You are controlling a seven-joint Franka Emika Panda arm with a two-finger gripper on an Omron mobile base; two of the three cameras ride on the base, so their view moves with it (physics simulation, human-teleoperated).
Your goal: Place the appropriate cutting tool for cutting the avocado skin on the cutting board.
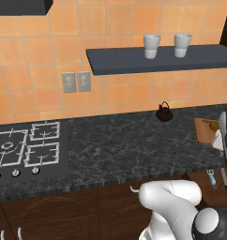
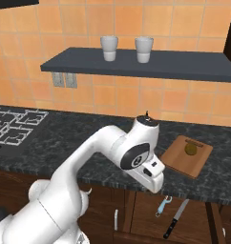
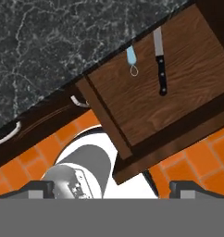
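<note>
The light-brown cutting board (image 2: 177, 159) lies on the dark counter at the right, with the small olive avocado (image 2: 189, 149) on it; both also sit at the right edge of the left base view, board (image 1: 203, 130) and avocado (image 1: 213, 124). Below the counter, an open wooden drawer (image 3: 188, 111) holds a black-handled knife (image 3: 160, 65) and a blue peeler (image 3: 132, 59), side by side. The knife (image 2: 176, 219) and peeler (image 2: 162, 205) lie under the board's front edge. My gripper (image 3: 112, 189) hangs above the drawer, open and empty, fingertips (image 3: 37, 187) wide apart.
A small dark kettle (image 1: 164, 112) stands at the back of the counter. The gas stove (image 1: 26, 147) fills the left end. Two white cups (image 2: 109, 47) sit on a dark wall shelf (image 2: 136, 64). Curved drawer handles (image 3: 79, 102) line the cabinet fronts.
</note>
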